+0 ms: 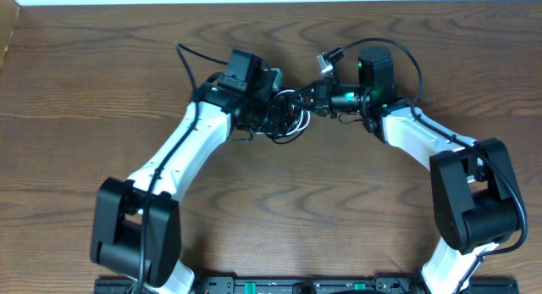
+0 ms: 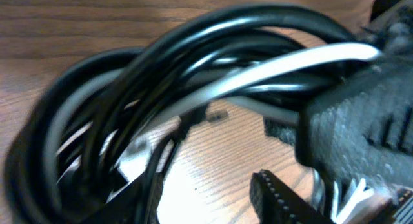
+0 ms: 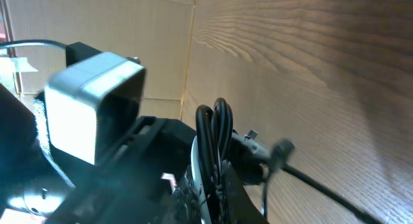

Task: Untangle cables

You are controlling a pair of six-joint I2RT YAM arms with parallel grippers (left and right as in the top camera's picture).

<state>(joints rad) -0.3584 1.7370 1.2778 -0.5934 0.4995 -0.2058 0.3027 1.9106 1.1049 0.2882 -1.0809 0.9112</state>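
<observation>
- Surface [image 1: 102,65]: wood, bare all round the action, so I doubt anything slides off. The work sits nearer the far edge than the near one. There's lots of open room to either side and toward the robot's base, so I'd do any pulling apart sideways.
- Arms: the wrists are nearly nose to nose in the middle. Biggest worry for me is them bumping, or one of their own thick black leads hooking into the tangle if either swings inward.
- Cables [image 1: 290,118]: one knotted bundle lying between the two wrists, black cable [image 2: 193,50] looped several times with the white cable [image 2: 290,66] threaded across it. A straight tug would probably cinch the loops tighter rather than free them.
- Right gripper [image 1: 320,95]: closed tight, pinching a few upright loops of the black one. If it grabs several strands at once, a pull drags the whole knot along.
- Left gripper [image 1: 269,114]: right up against the bundle, and its wrist view is a blurry close-up, but it's partway apart and still opening. With no grip there, only the right gripper anchors the bundle.
- Plug [image 1: 328,60]: a small end sticking out beyond the right wrist; it could snag on a loop.
</observation>
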